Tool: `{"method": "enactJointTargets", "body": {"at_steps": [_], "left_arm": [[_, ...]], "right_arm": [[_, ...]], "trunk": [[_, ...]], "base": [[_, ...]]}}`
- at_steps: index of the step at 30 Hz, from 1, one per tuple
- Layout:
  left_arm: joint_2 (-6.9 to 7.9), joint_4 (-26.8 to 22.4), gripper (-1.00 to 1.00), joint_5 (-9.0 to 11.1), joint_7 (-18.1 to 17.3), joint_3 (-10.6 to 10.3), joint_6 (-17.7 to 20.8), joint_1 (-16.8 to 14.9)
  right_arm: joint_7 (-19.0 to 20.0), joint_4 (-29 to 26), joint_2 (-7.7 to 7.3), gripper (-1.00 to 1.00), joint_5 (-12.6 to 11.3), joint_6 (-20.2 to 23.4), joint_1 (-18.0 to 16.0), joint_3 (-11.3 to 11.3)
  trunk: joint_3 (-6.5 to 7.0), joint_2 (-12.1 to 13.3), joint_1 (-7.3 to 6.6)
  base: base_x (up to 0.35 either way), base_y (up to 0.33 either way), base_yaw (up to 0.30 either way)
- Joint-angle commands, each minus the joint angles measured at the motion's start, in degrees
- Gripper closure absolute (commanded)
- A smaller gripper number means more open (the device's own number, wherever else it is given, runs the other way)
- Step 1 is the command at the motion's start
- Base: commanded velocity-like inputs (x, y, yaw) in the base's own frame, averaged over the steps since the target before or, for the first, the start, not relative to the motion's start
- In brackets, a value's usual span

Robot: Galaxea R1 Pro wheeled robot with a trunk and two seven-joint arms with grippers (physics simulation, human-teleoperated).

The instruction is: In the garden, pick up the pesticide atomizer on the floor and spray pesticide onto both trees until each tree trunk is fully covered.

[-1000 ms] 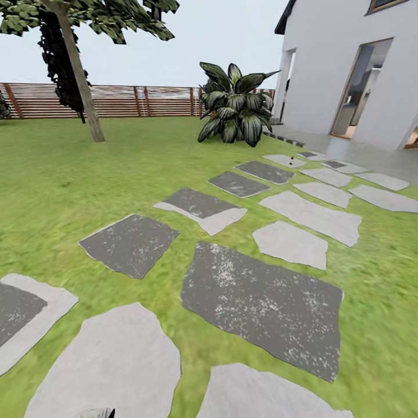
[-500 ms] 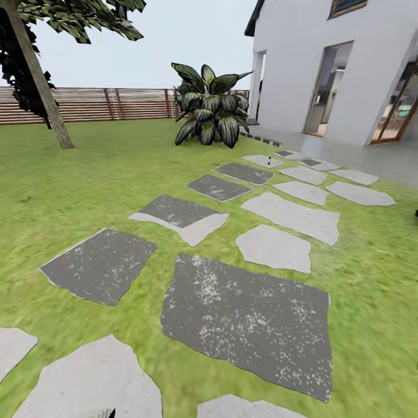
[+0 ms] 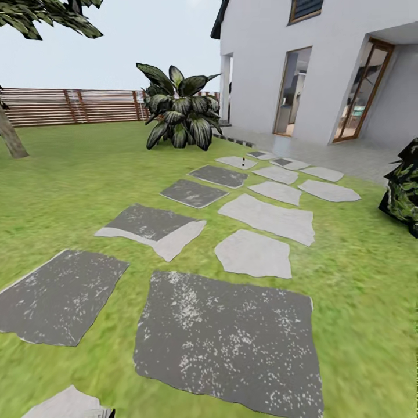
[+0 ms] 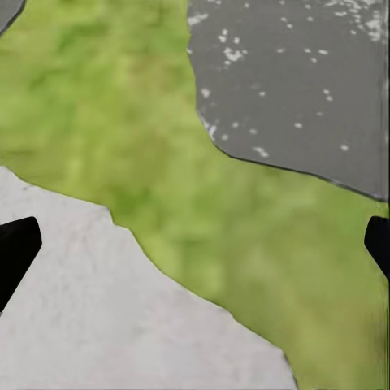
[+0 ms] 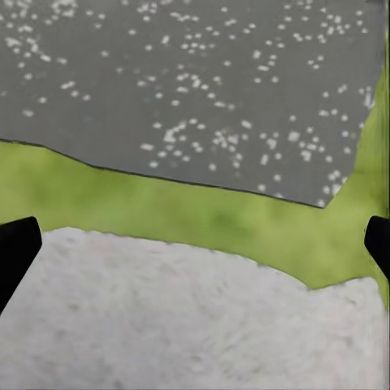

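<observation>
A green lawn [image 3: 69, 191] with grey stepping stones [image 3: 229, 342]. A brown slatted fence [image 3: 75, 106] at the back. One tree trunk [image 3: 10, 139] leans at the left edge, leaves [image 3: 52, 17] overhead.

Little of the robot's body is visible; in the left wrist view the left gripper [image 4: 195, 244] shows as two flat black fingertips [image 4: 15, 248] at opposite edges, matte, unmarked, with slanted edges; the right gripper [image 5: 195, 244] looks alike in the right wrist view, its black fingertips [image 5: 16, 248] plain, angular, without screws or cables visible; in the head view a small dark-edged grey part [image 3: 103, 413] peeks at the bottom edge, too little to identify.
</observation>
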Motion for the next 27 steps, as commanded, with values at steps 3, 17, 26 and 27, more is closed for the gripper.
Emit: {"method": "enactJointTargets", "body": {"at_steps": [3, 17, 26, 27], "left_arm": [[0.00, 0.0, -1.00, 0.5, -0.6, 0.3, -0.1, 0.0], [-0.03, 0.0, -1.00, 0.4, -0.6, 0.3, -0.1, 0.0], [-0.11, 0.0, -1.00, 0.4, -0.6, 0.3, -0.1, 0.0], [-0.12, 0.0, -1.00, 0.4, -0.6, 0.3, -0.1, 0.0]], "right_arm": [[0.0, 0.1, 0.02, -1.00, 0.1, -0.2, 0.0, 0.0], [0.0, 0.2, 0.06, -1.00, 0.1, -0.1, 0.0, 0.0], [0.0, 0.1, 0.08, -1.00, 0.1, -0.2, 0.0, 0.0], [0.0, 0.1, 0.08, -1.00, 0.1, -0.2, 0.0, 0.0]], "trunk": [[0.10, 0.0, 0.02], [0.31, 0.0, 0.02], [0.31, 0.0, 0.02], [0.31, 0.0, 0.02]], "base": [[0.340, 0.000, -0.279], [0.340, 0.000, -0.126], [0.340, 0.000, 0.000], [0.340, 0.000, 0.000]]}}
